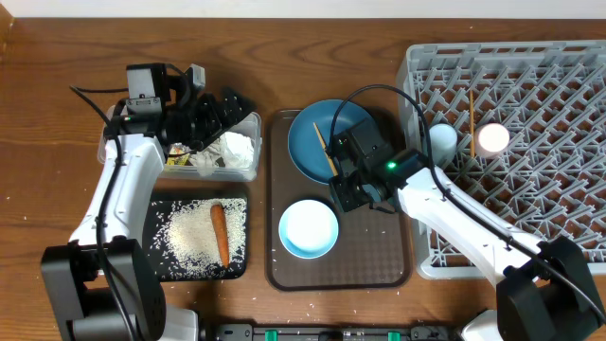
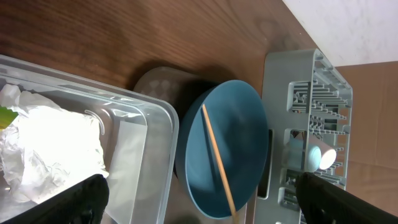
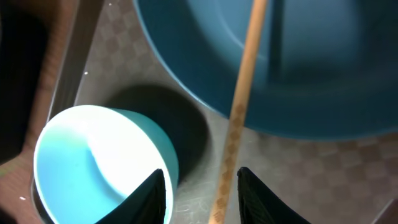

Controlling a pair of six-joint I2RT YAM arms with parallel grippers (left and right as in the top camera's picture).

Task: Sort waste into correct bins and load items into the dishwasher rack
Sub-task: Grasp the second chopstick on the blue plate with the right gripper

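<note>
A wooden chopstick [image 3: 242,93] lies across the rim of the dark-blue plate [image 1: 312,142] on the brown tray. My right gripper [image 3: 200,180] is low over the tray, open, and the chopstick's lower end runs between its fingers without being pinched. The white-and-light-blue bowl [image 3: 93,162] stands just left of it. My left gripper [image 2: 200,186] hangs open over the clear tub [image 1: 248,166], which holds crumpled tissue [image 1: 232,149]. A carrot [image 1: 219,233] and rice [image 1: 185,237] lie in the black tray [image 1: 157,267]. The grey rack [image 1: 530,95] holds a light-blue cup [image 1: 442,140], a pink cup [image 1: 492,138] and another chopstick [image 1: 471,118].
The brown serving tray [image 1: 379,265] sits between the bins and the rack, its right edge against the rack's wall. The right arm's cable arcs over the plate. Bare wooden table lies behind the bins and tray.
</note>
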